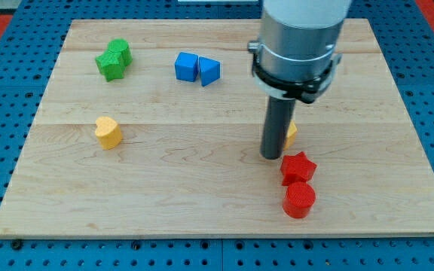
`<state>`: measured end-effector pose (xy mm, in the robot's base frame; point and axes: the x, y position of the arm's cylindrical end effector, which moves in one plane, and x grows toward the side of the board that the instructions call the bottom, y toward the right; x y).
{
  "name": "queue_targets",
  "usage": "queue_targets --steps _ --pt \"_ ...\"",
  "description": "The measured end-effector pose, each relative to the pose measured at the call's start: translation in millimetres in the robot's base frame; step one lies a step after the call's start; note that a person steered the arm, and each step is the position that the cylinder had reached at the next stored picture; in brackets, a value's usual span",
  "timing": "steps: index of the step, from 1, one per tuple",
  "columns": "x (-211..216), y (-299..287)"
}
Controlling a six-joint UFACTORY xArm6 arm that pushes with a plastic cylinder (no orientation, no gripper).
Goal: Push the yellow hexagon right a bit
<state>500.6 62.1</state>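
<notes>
The yellow hexagon (291, 134) lies right of the board's middle, mostly hidden behind my rod; only its right edge shows. My tip (270, 156) rests on the board just left of it and a little toward the view's bottom, close to or touching it. A red star (297, 166) lies just right of the tip and below the hexagon. A red cylinder (300, 199) sits right below the star.
A yellow heart (108, 132) lies at the left. Two green blocks (114, 59) sit together at the top left. A blue cube (186, 66) and a blue triangle (209, 71) sit side by side at the top middle. The wooden board (164, 188) rests on a blue pegboard.
</notes>
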Motion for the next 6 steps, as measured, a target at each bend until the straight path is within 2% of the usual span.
queue_targets --steps 1,2,4,5,6 --pt "-1.9 -29.2" --pt "-30.2 -22.7" --pt "-41.3 51.8" --pt "-47.5 25.2" --pt "-87.3 19.5"
